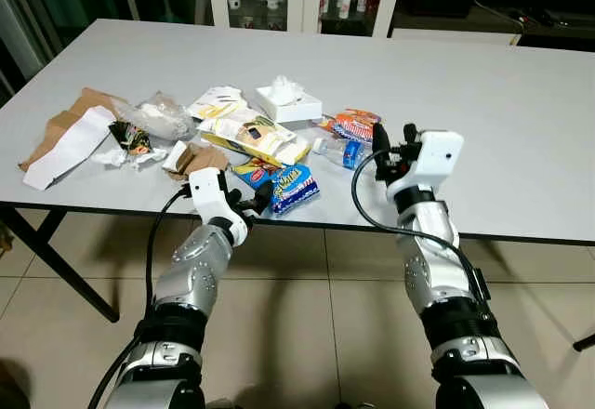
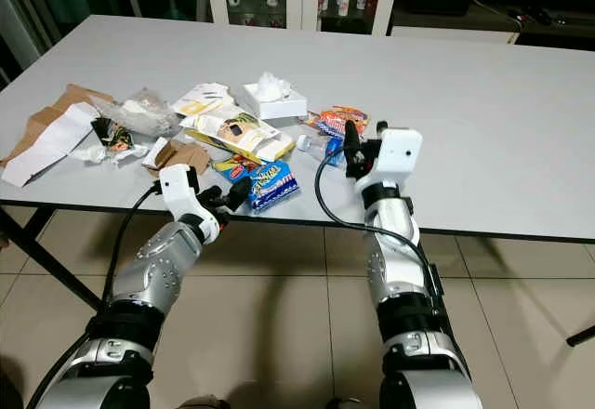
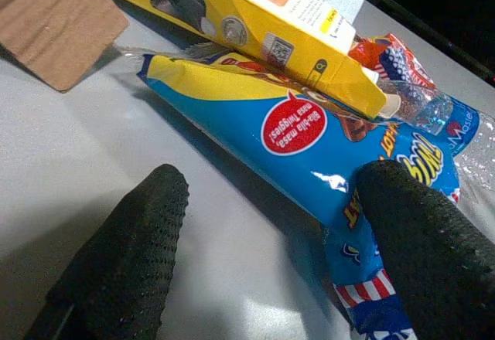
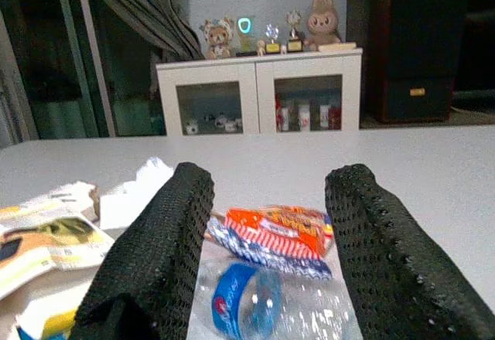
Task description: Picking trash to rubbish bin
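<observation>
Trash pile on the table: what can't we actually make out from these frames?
- Blue snack bag: far end tucked under the yellow carton in the left wrist view; the left hand covers a corner.
- Plastic bottle: cut off by the frame edge and flanked by the right hand in the right wrist view.
- Clear plastic bag: contents too small to tell, eye view.
- Rubbish bin: location unknown.

The yellow cardboard carton (image 1: 253,137) covered part of the blue foil snack packet (image 1: 294,189); its small print stayed unreadable.

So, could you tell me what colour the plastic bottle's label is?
Blue; the plastic bottle shows best in the right wrist view.
</observation>
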Robot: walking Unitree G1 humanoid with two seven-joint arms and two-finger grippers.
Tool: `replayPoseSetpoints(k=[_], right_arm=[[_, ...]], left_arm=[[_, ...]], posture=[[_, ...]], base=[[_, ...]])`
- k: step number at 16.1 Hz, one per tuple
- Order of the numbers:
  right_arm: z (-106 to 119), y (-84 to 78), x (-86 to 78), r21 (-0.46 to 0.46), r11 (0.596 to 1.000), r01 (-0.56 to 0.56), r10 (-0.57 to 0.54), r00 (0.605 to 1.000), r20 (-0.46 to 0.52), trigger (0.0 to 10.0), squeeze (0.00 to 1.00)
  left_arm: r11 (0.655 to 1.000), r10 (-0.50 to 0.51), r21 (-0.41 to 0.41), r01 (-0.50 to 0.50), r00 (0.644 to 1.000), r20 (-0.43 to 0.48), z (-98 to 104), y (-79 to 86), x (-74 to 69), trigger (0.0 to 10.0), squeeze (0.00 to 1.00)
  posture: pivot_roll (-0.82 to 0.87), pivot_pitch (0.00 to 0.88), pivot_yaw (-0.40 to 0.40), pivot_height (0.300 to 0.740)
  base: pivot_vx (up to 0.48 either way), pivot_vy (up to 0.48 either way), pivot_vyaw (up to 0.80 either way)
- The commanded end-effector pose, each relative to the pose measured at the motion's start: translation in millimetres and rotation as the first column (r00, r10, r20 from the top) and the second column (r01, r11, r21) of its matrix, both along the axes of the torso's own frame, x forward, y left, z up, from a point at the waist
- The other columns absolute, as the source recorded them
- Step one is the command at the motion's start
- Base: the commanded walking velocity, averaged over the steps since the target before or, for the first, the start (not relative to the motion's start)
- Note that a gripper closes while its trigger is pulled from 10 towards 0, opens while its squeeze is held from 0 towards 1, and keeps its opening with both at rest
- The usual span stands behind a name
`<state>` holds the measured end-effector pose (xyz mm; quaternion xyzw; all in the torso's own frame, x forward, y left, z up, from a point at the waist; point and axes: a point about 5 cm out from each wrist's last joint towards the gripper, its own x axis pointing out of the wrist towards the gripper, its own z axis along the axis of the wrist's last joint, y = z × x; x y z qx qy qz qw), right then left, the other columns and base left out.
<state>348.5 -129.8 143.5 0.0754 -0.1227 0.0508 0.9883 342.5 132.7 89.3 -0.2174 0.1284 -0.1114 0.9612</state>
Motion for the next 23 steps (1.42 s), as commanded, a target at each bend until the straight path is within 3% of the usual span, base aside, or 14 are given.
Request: replayPoseSetpoints(k=[1, 7, 14, 18, 19, 20, 21, 23], right_arm=[[2.7, 0.2, -1.3, 0.000, 1.000, 0.004, -0.004, 1.000, 0.006, 10.0, 0.00], [-5.6, -2.7, -16.4, 0.002, 1.000, 0.019, -0.019, 1.000, -0.018, 10.0, 0.00], [-11.2, -3.9, -32.8, -0.004, 1.000, 0.017, -0.018, 0.998, -0.061, 10.0, 0.00], [-11.0, -3.4, -35.8, -0.006, 1.000, 0.011, -0.011, 0.997, -0.074, 10.0, 0.00], [-10.8, -3.3, -36.0, -0.006, 1.000, 0.009, -0.009, 0.997, -0.077, 10.0, 0.00], [-10.4, -3.0, -36.1, -0.006, 1.000, 0.006, -0.007, 0.997, -0.079, 10.0, 0.00], [-9.7, -2.7, -36.3, -0.006, 1.000, 0.004, -0.004, 0.997, -0.083, 10.0, 0.00], [-9.5, -2.3, -36.1, -0.004, 1.000, 0.002, -0.002, 0.996, -0.084, 10.0, 0.00]], left_arm=[[1.000, -0.019, 0.011, 0.019, 1.000, -0.013, -1.8, -5.1, 1.1, 10.0, 0.00], [0.999, -0.037, -0.019, 0.036, 0.998, -0.049, -2.3, -18.2, 9.3, 10.0, 0.00], [0.994, 0.060, -0.083, -0.073, 0.986, -0.159, -5.1, -38.7, 19.5, 10.0, 0.00], [0.984, 0.113, -0.110, -0.143, 0.964, -0.242, -8.1, -37.8, 22.1, 10.0, 0.00], [0.976, 0.132, -0.130, -0.173, 0.952, -0.275, -10.7, -35.9, 21.6, 7.3, 0.00], [0.969, 0.140, -0.155, -0.193, 0.943, -0.301, -12.9, -35.4, 20.9, 1.2, 0.00], [0.962, 0.143, -0.179, -0.207, 0.938, -0.317, -14.3, -35.7, 20.5, 0.0, 0.00], [0.962, 0.140, -0.180, -0.207, 0.934, -0.327, -16.0, -36.0, 19.5, 0.0, 0.00]], posture=[[0.05, 0.058, -0.015, 0.740], [0.00, 0.115, -0.001, 0.740], [-0.04, 0.160, -0.005, 0.740], [-0.05, 0.162, -0.005, 0.740], [-0.05, 0.163, -0.006, 0.740], [-0.05, 0.161, -0.006, 0.740], [-0.05, 0.160, -0.005, 0.740], [-0.05, 0.159, -0.005, 0.740]], base=[[0.000, 0.000, 0.00], [0.000, 0.000, 0.00], [0.000, 0.000, 0.00], [0.000, 0.000, 0.00], [0.000, 0.000, 0.00], [0.000, 0.000, 0.00], [0.000, 0.000, 0.00], [0.000, 0.000, 0.00]])
